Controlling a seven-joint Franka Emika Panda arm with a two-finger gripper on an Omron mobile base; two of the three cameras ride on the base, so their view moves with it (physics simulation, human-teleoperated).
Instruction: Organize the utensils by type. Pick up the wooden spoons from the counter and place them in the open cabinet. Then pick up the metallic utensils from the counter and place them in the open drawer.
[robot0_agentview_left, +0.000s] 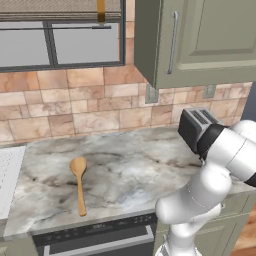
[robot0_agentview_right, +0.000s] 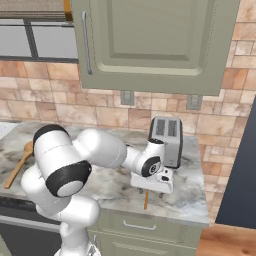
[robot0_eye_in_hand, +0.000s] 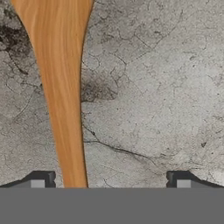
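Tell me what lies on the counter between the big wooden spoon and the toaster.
Nothing: in the left base view the marbled counter runs bare from the big wooden spoon across to the toaster.

The marbled counter carries 2 wooden spoons and a toaster.

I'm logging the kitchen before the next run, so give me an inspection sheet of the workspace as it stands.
Surface: marbled counter, no spills seen.
Job's things: big spoon lies flat on the counter's left part; slim spoon lies flat near the front edge by the toaster; cabinet hangs above.
Clutter: toaster at the back of the counter.
Grippers: gripper open, low over the slim spoon, whose handle runs between the finger tips, not gripped.
Cables: nothing seen.
Surroundings: tile wall, window, dishwasher under the counter.
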